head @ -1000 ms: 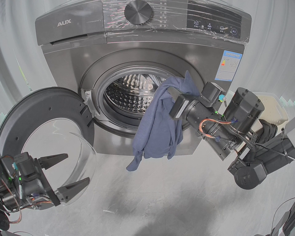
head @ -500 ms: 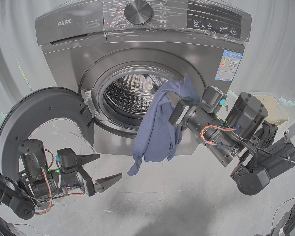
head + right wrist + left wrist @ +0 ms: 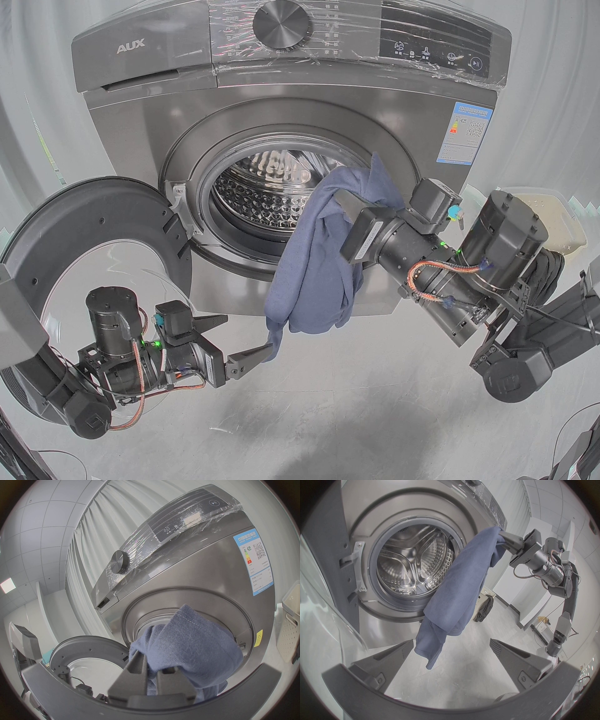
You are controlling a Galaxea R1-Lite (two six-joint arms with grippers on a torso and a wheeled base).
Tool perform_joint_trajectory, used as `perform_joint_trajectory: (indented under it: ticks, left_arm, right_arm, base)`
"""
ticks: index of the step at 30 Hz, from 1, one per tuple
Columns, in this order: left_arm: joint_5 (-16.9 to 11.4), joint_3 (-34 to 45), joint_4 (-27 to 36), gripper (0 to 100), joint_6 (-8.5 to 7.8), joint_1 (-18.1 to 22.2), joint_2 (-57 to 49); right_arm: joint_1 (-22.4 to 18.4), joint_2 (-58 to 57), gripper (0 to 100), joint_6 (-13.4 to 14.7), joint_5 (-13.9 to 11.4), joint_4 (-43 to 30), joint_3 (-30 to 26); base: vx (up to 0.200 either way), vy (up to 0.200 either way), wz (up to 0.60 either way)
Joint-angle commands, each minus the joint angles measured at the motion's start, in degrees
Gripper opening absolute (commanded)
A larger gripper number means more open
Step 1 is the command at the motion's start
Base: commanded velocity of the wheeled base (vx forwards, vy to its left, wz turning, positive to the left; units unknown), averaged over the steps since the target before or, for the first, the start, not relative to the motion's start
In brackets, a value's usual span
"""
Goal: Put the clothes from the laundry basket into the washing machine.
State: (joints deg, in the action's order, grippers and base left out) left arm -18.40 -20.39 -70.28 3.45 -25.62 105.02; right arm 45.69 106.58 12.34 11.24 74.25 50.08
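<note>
Before the open mouth of the washing machine [image 3: 144, 125], a blue garment [image 3: 319, 269] is held up by the right gripper [image 3: 345, 201], whose jaws are clamped on a bunched fold at its upper end. It is kept high, just beside the rim of the drum [image 3: 269, 187], presumably so that the bulk can be fed over the lip. The garment's long axis hangs nearly vertical, slanted down toward the robot's left. The pinched top is pointed at the opening and the loose tail at the floor. Low beneath, the left gripper [image 3: 248, 336] is set with jaws spread wide about that tail, seemingly so the dangling end can be gathered. The door [image 3: 94, 212] is swung fully aside.
</note>
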Motion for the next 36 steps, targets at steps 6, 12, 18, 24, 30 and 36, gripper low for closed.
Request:
perform_joint_trajectory:
  ticks: [6, 12, 18, 24, 30, 36]
  left_arm:
    - [-0.2, -0.2, -4.0, 100, 0.07, 0.0, 7.7]
    - [-0.2, -0.5, -7.9, 100, 0.07, -0.3, 12.8]
    - [-0.2, -1.6, -8.2, 100, 0.07, -0.7, 16.0]
    - [0.0, -4.7, -8.9, 100, 0.15, -0.7, 19.3]
    - [0.4, -8.0, -10.0, 100, 0.33, -0.7, 22.5]
    - [0.5, -10.7, -10.1, 100, 0.42, -0.2, 25.9]
  right_arm:
    - [0.1, -0.3, 0, -0.1, 0.0, 0.1, -0.4]
    - [0.1, -0.4, 0, -0.1, 0.0, 0.1, -0.5]
    - [0.2, -0.4, 0, -0.2, 0.0, 0.1, -0.5]
    - [0.5, -1.1, 0, -0.2, 0.0, 0.1, -0.6]
    - [0.6, -1.2, 0, -0.3, 0.0, 0.1, -1.2]
    - [0.7, -1.5, 0, -0.3, 0.0, 0.1, -1.3]
  base:
    - [0.0, 0.0, 0.0]
    - [0.0, 0.0, 0.0]
    - [0.0, 0.0, 0.0]
    - [0.0, 0.0, 0.0]
    - [0.0, 0.0, 0.0]
    - [0.0, 0.0, 0.0]
